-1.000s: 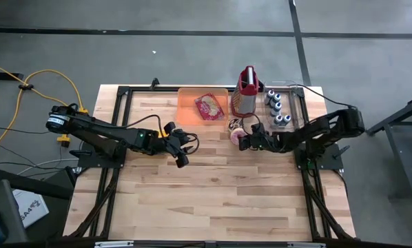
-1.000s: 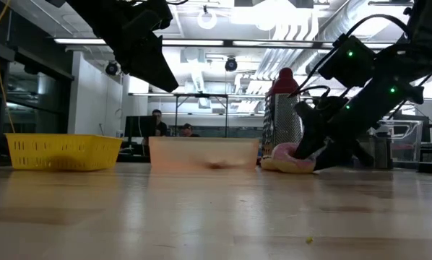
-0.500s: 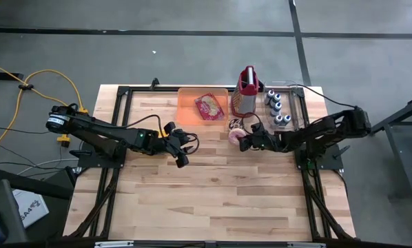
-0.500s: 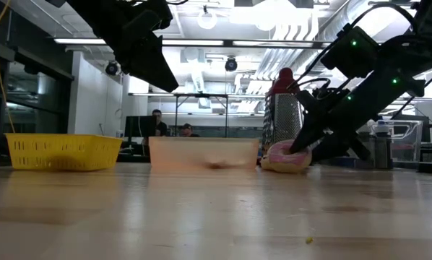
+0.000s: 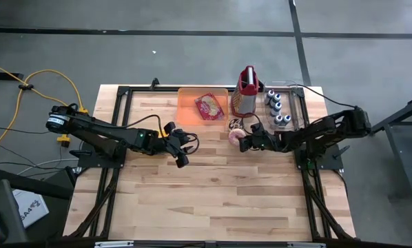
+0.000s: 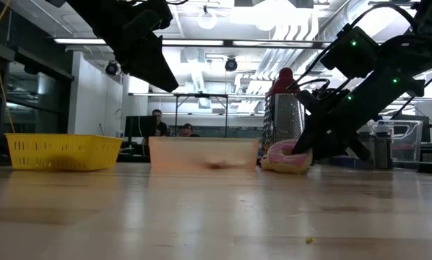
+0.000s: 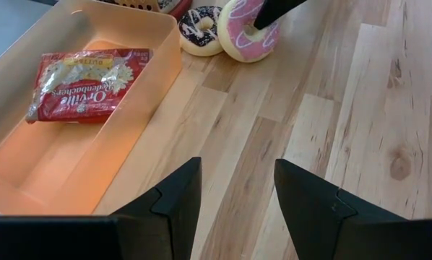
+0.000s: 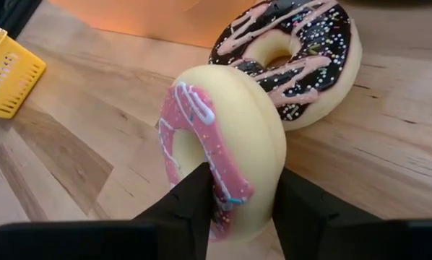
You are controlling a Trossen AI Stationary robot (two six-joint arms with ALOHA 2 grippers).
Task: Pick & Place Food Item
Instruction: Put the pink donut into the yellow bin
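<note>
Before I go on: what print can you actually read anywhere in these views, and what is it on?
"Orville": red popcorn packet lying in the translucent orange plastic bin, left wrist view.
Smaller print along the packet's upper edge: too blurred to read.
Nothing readable on the pink-iced donut or the chocolate sprinkled donut.

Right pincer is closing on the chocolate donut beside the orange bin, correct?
Not quite. The right pincer is closing on the pink-frosted donut, tipped up on its edge; the chocolate donut lies flat behind it, untouched. Both sit beside the orange bin. The right wrist view shows it.
</note>
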